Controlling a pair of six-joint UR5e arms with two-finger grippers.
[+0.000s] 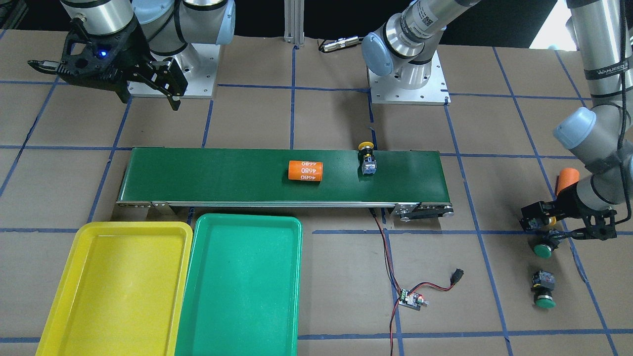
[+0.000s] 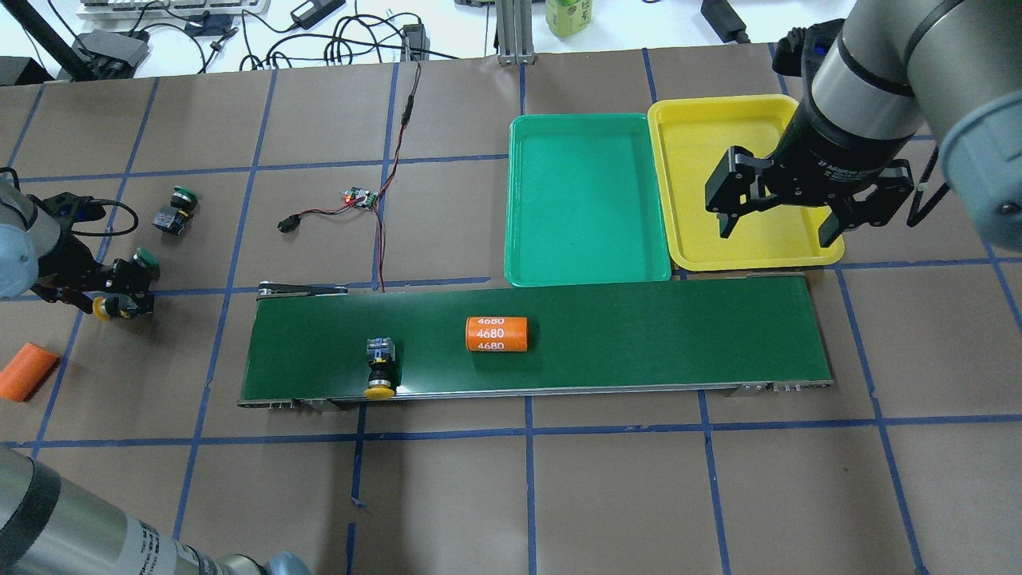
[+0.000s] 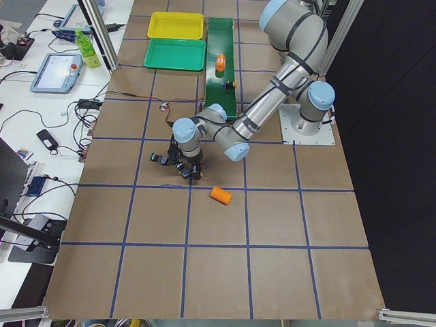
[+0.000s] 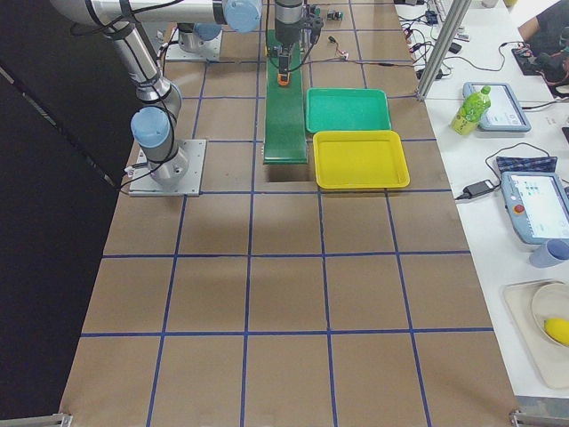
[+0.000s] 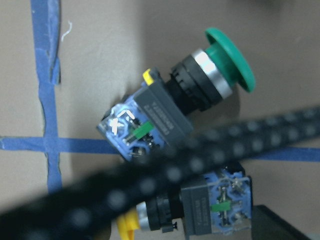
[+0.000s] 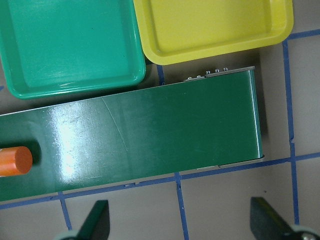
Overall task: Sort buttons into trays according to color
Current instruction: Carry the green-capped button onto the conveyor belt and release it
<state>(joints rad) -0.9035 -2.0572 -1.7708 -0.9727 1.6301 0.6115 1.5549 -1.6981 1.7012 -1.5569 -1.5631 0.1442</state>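
Observation:
My left gripper (image 2: pixel 120 291) is low over the table left of the belt, open as far as the wrist view shows. A yellow button (image 5: pixel 200 210) lies on its side between the jaws. A cable blurs part of that view. A green button (image 5: pixel 200 95) lies just beside it, and a second green button (image 2: pixel 174 209) lies farther out. Another yellow button (image 2: pixel 380 367) rests on the belt's left part. The green tray (image 2: pixel 587 200) and the yellow tray (image 2: pixel 718 144) sit side by side beyond the belt. My right gripper (image 2: pixel 776 235) hangs open and empty above the belt's right part.
The dark-green conveyor belt (image 2: pixel 639 335) runs across the table and carries an orange cylinder (image 2: pixel 496 333) marked 4680. A second orange cylinder (image 2: pixel 28 371) lies near my left arm. A small controller board (image 2: pixel 359 197) with red and black wires sits beyond the belt.

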